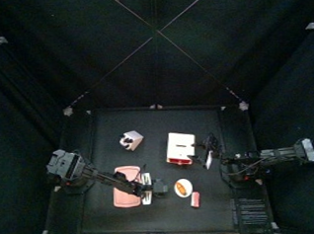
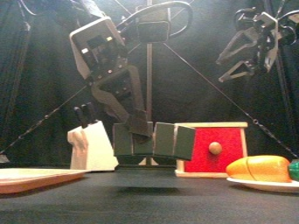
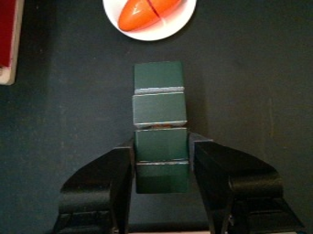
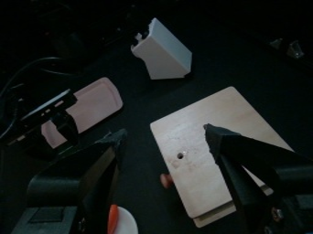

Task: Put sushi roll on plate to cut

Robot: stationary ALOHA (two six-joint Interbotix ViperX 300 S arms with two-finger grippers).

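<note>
Nearest the front camera, the sushi roll (image 2: pixel 149 140) is a row of dark green square-faced blocks, raised slightly off the black table (image 2: pixel 152 197) with a shadow beneath it. From the left wrist, the roll (image 3: pixel 159 123) reads as four matte segments joined end to end with pale seams between them. The left gripper (image 3: pixel 163 164) has its jaws set wide on either side of the roll's near end, closed on its flanks; how firmly the pads press is hard to judge.

Part of the plate (image 2: pixel 35 178) shows at the front view's left border, cut off by the frame. From above, the plate (image 1: pixel 124 175) is a flat pinkish board with rounded corners, partly covered by the left arm and close to the roll.

Behind the roll stand a white wedge-shaped block (image 2: pixel 91 147) and a box with a red face and a small knob (image 2: pixel 219 149). A white dish (image 3: pixel 153 14) holding an orange, carrot-like piece is cropped at the picture's edge.

Up and to the right, the right gripper (image 4: pixel 166 151) hangs above the box with its jaws spread and nothing between them.
</note>
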